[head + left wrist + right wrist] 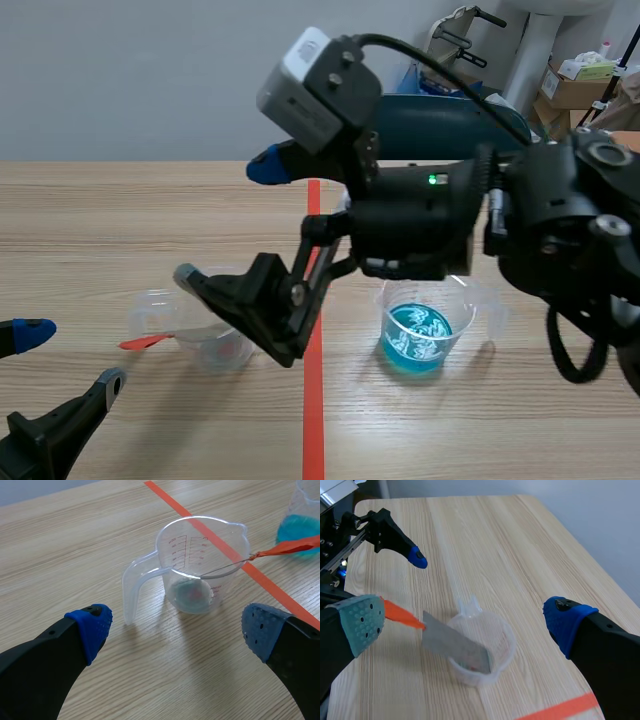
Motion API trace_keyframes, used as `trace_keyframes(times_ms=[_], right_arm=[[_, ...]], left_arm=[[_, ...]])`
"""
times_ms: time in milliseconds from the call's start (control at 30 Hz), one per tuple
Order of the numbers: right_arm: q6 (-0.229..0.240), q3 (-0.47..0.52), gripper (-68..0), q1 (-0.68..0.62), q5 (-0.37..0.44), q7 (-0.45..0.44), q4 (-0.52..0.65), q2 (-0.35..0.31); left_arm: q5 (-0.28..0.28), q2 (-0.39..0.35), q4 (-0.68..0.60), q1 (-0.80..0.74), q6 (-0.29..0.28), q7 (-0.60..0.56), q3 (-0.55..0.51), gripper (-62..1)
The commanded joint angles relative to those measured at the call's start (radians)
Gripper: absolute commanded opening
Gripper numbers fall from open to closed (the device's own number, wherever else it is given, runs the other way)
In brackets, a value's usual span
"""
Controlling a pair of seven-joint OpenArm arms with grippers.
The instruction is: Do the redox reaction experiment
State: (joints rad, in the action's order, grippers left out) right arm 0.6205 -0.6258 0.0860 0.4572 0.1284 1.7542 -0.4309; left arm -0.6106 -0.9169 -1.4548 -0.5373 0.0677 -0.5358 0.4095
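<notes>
**Item 1, measuring cup.** A clear plastic measuring cup (200, 565) with red graduation marks stands upright on the wooden table (100, 220). No liquid can be made out in it. All positions below are given from this cup.

**Item 2, spatula.** A spatula (452, 642) with a flat grey metal blade lies tilted in the measuring cup. The blade end is down inside the cup. The orange handle (400, 614) projects out over the rim, clear of the table.

**Item 3, beaker.** A clear beaker (420, 335) of blue liquid stands upright, well apart from the measuring cup. The orange tape line (312, 400) runs between the two.

**Item 4, right gripper.** The right arm reaches across the tape line and the right gripper (225, 220) hangs above the measuring cup. Its fingers are spread wide. In the right wrist view the grey-green pad (362, 625) sits to one side of the cup and the blue pad (565, 625) to the other. Nothing is gripped, and no contact with the cup or spatula is visible.

**Item 5, left gripper.** The left gripper (175, 627) sits low, near the measuring cup, which lies ahead of it. Its fingers are also wide apart and hold nothing. It does not touch the cup.
</notes>
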Motion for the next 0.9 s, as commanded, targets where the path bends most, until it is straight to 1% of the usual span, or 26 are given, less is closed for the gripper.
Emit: trace_keyframes(times_ms=[0,67,167,333,467,633,733,867], right_arm=[[-0.013,0.044,0.4,-0.044,0.011,-0.011,0.041,-0.024],[-0.026,0.107,0.4,-0.121,0.011,-0.012,0.088,-0.043],[-0.031,0.211,0.4,-0.246,0.011,-0.012,0.156,-0.057],[-0.030,0.386,0.4,-0.444,0.010,-0.029,0.257,-0.059],[-0.030,0.492,0.4,-0.563,0.006,-0.062,0.325,-0.059],[-0.030,0.565,0.4,-0.668,-0.012,-0.069,0.400,-0.060],[-0.030,0.575,0.4,-0.696,-0.013,-0.078,0.405,-0.060],[-0.030,0.575,0.4,-0.704,-0.020,-0.079,0.405,-0.059]], left_arm=[[0.001,0.005,-0.013,0.003,-0.002,-0.017,-0.008,-5.4],[0.001,0.005,-0.013,0.003,-0.002,-0.016,-0.008,-5.4],[0.001,0.005,-0.013,0.003,-0.002,-0.014,-0.008,-5.4],[0.001,0.005,-0.013,0.003,-0.002,-0.014,-0.008,-5.4],[0.001,0.005,-0.013,0.003,-0.002,-0.014,-0.008,-5.4],[0.001,0.005,-0.013,0.003,-0.002,-0.014,-0.008,-5.4],[0.001,0.005,-0.013,0.003,-0.002,-0.014,-0.008,-5.4],[0.001,0.005,-0.013,0.003,-0.002,-0.014,-0.008,-5.4]])
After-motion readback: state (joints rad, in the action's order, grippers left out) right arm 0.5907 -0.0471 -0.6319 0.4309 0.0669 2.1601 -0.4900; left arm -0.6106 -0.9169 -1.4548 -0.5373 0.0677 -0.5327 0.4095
